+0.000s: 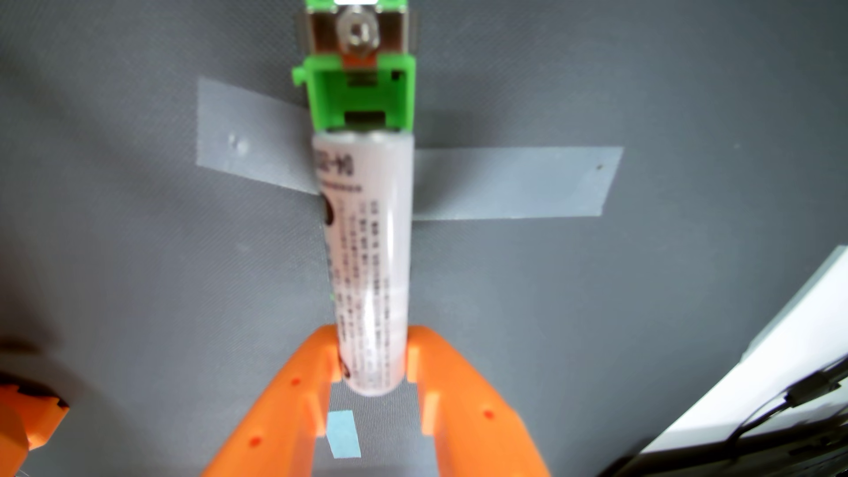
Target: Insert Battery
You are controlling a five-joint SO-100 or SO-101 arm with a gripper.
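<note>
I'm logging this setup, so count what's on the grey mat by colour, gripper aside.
White: 1, the battery clamped in the orange gripper
Green: 1, the holder
Clear or greyish: 2, the tape strips across the mat
Light blue: 1, the tape patch
Total: 5

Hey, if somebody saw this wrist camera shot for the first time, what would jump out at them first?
The white battery dominates the centre of the wrist view, running up from the orange gripper, whose fingers clamp its lower end at the bottom of the frame. Its far end meets the bright green battery holder at top centre, where a metal contact shows. Behind them, strips of clear tape cross the grey mat.
</note>
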